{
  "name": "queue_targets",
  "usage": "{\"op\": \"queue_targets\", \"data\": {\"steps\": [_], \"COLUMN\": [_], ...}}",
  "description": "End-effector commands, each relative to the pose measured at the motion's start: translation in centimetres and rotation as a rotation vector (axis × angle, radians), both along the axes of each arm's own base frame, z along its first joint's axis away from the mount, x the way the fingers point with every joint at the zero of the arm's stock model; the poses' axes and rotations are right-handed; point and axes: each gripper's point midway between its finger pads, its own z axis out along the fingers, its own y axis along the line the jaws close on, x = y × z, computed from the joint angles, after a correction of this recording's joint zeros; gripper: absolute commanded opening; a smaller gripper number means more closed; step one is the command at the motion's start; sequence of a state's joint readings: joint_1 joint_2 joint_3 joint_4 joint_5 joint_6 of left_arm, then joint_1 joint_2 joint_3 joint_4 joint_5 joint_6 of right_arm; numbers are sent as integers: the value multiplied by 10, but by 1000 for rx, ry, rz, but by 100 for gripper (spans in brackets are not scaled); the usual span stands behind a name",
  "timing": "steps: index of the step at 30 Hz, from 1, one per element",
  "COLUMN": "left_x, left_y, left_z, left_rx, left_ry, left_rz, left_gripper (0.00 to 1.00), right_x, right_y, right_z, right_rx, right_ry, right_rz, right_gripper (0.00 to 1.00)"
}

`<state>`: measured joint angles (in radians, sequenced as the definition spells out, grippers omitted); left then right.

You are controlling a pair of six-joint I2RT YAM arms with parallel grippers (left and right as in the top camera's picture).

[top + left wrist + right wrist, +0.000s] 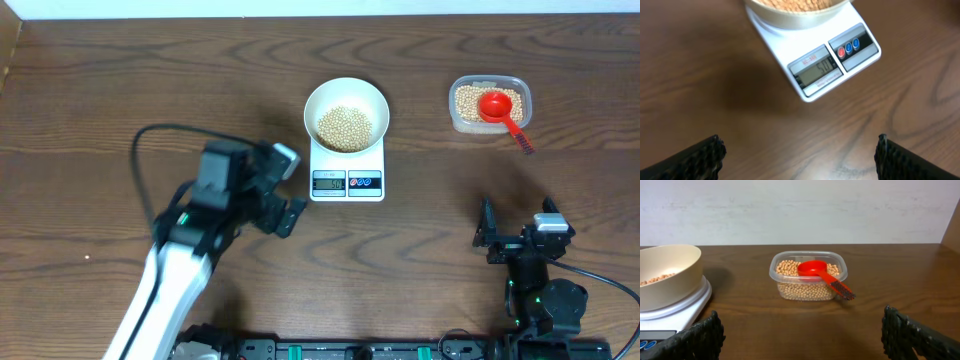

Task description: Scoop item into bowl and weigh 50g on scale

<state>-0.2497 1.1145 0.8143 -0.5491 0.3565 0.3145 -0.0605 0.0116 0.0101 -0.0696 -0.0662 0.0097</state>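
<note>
Soybeans (345, 127) are lying in a shallow heap inside the white bowl (312, 105), covering its floor. The bowl is resting on the platform of the white kitchen scale (347, 160), which is sitting near the middle of the desk (100, 100), closer to the far edge. The grey display (818, 71) is facing the near edge and is showing digits that appear to read 50. The red and blue buttons (848, 47) are sitting beside the display.

More soybeans (467, 102) are filling the clear plastic tub (452, 105), which is standing well to the right of the scale, toward the far right corner. A red scoop (495, 106) is lying on those beans, its handle projecting over the tub's rim toward the near right.

The left gripper (292, 185) is hovering just left of the scale's display end, fingers spread wide and holding nothing. The right gripper (517, 225) is standing by the near edge at the right, well apart from the tub, fingers likewise spread wide and empty.
</note>
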Motion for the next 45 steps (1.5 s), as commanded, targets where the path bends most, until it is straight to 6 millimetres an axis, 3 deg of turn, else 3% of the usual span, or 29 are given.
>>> {"op": "queue_targets", "data": {"steps": [1,7,12,24,33,36,45], "left_x": [-13,-35,-41,-22,-31,-32,-32], "left_y": [25,55,72,89,101,107,106], "left_z": [25,64,75,22,-15,-4,-4], "left_rx": [-21,-105,-102,-101,-30,-23,-26], "left_ry": [-129,-337,-514,-787,-740,-790,-790], "left_rz": [89,244,316,355,406,434,431], "left_gripper": [98,98,98,98,98,98,98], "right_x": [0,0,0,0,0,0,0], "right_y": [0,0,0,0,0,0,0], "right_z": [-1,-1,-1,-1,-1,-1,-1], "right_rx": [-8,-8,-8,-8,-8,-8,-8], "right_ry": [0,0,0,0,0,0,0], "right_rz": [-5,-5,-5,-5,-5,-5,-4], "right_gripper": [99,99,99,99,99,99,99]}}
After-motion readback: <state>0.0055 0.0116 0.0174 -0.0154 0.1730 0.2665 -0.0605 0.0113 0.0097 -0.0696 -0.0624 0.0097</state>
